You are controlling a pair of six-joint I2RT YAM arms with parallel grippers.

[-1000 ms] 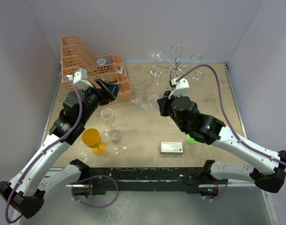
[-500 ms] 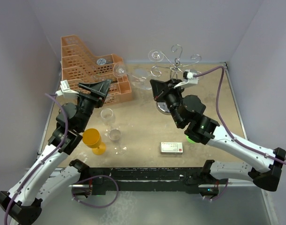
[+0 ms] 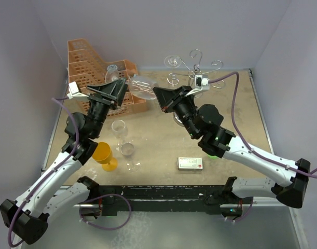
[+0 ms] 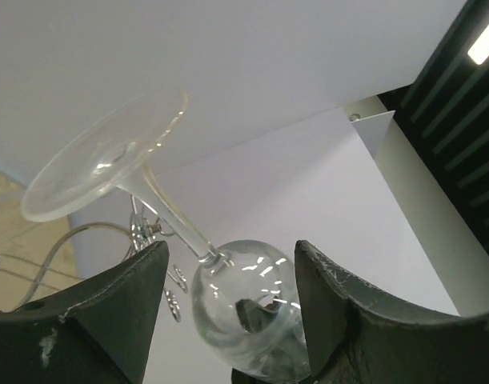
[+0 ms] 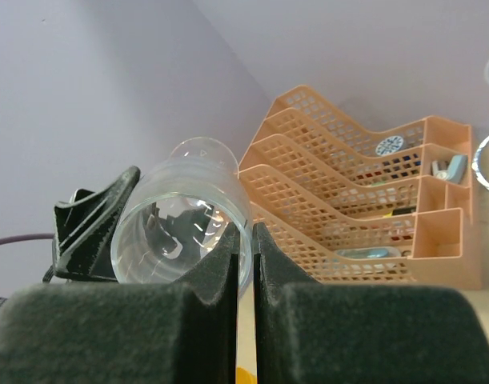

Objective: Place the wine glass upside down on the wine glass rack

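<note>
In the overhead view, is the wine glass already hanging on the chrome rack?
No. The wine glass is up in the air apart from the rack, its rim pinched by the right pincer.

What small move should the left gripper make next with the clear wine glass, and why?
Probably close the left gripper on the clear wine glass. Its open fingers stand on both sides of the bowl, and the right gripper pinches only the rim, in the air. A second hold seems safer before the glass goes to the shiny chrome wire rack.
</note>
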